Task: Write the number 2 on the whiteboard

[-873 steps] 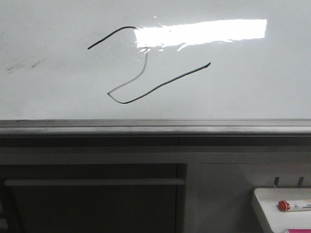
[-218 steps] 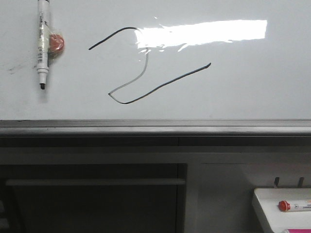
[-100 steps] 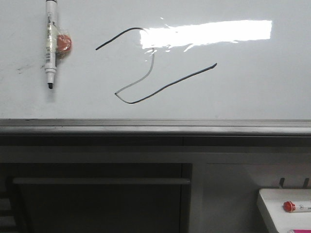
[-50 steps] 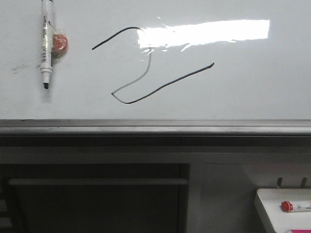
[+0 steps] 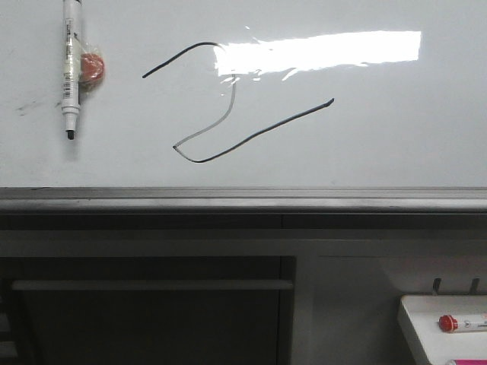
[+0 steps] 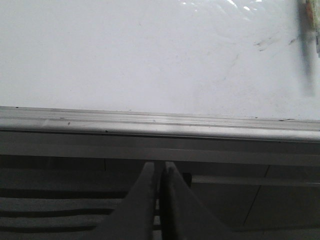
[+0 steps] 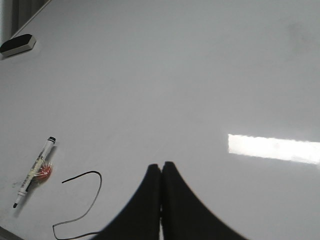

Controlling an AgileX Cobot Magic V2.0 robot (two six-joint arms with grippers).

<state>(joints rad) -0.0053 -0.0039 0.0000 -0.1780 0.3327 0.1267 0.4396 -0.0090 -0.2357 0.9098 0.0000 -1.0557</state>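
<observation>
Change: since the earliest frame a white marker (image 5: 70, 70) with a red blob (image 5: 91, 66) beside it now sits on the whiteboard (image 5: 396, 144), tip down, left of the number 2 (image 5: 228, 106).
Number 2: thin black line left of the bright glare (image 5: 319, 50), curved top, pale middle stroke, long tail rising rightward.
Whiteboard rim: grey metal (image 5: 243, 199), below the 2.
Left tool (image 6: 160, 200): fingers pressed together, empty, below the rim.
Right tool (image 7: 161, 200): fingers closed, empty, near the 2.
Tray (image 5: 426, 319): well below and right of the 2, holding a red-capped marker (image 5: 460, 322).
</observation>
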